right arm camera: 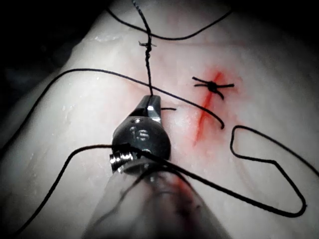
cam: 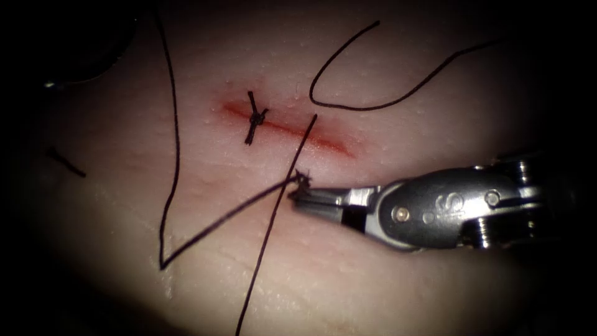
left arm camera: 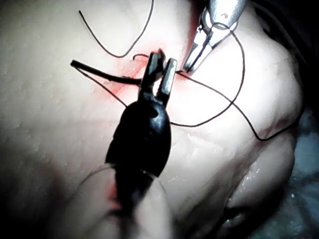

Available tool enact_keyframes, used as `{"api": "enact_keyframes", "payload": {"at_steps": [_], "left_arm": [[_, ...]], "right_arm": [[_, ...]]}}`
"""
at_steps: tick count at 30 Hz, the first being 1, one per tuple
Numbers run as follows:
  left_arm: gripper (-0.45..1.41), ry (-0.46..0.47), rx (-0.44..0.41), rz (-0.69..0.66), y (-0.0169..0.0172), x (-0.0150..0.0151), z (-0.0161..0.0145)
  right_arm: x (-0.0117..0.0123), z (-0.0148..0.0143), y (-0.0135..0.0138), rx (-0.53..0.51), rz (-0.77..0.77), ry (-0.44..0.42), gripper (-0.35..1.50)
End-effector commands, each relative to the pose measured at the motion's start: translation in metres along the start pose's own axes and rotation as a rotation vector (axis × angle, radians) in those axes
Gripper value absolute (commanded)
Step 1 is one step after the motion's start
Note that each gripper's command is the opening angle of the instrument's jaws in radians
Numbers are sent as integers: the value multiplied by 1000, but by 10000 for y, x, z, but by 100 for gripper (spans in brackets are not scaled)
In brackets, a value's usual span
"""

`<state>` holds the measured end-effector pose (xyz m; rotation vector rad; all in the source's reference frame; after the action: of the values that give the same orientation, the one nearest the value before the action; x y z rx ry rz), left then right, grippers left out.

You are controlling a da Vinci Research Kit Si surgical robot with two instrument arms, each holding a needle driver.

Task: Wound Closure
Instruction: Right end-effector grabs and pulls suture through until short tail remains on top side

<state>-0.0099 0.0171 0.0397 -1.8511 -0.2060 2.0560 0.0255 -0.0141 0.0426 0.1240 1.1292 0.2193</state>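
Tissue (cam: 398,274): one knot (cam: 255,116); right pincer (cam: 297,193) grips thread (cam: 171,155).

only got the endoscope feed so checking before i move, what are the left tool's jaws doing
Observer: In the left wrist view the left tool hangs over the cut, jaws apart, seemingly holding nothing.
Operator: anything odd on my right tool
Observer: The right tool has its jaws shut on the thread. The right wrist view shows another stretch of it lying across that tool's wrist. I cannot tell where the needle is.
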Motion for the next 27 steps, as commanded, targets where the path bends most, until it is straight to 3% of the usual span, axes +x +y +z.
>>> {"api": "enact_keyframes", "payload": {"at_steps": [1, 5, 10, 19, 25, 26, 27], "left_arm": [[-45, 0, -1, -4, 6, -7, 6], [-45, 0, 1, -4, 6, -7, 8], [-45, -1, 2, -4, 6, -7, 9], [-45, -2, 5, 0, 7, -11, 12], [-45, -2, 6, 1, 8, -11, 12], [-45, -2, 6, 1, 8, -11, 12], [-45, -2, 6, 1, 9, -11, 12]], "right_arm": [[3, -3, -18, 8, 6, 3, -35], [20, -18, -40, 30, 3, 18, -35], [61, -42, -98, 81, -12, 49, -35], [126, -54, -174, 198, -47, 80, -35], [136, -56, -178, 246, -56, 112, -35], [135, -55, -174, 247, -53, 113, 12], [130, -55, -159, 220, -49, 98, 91]]}}
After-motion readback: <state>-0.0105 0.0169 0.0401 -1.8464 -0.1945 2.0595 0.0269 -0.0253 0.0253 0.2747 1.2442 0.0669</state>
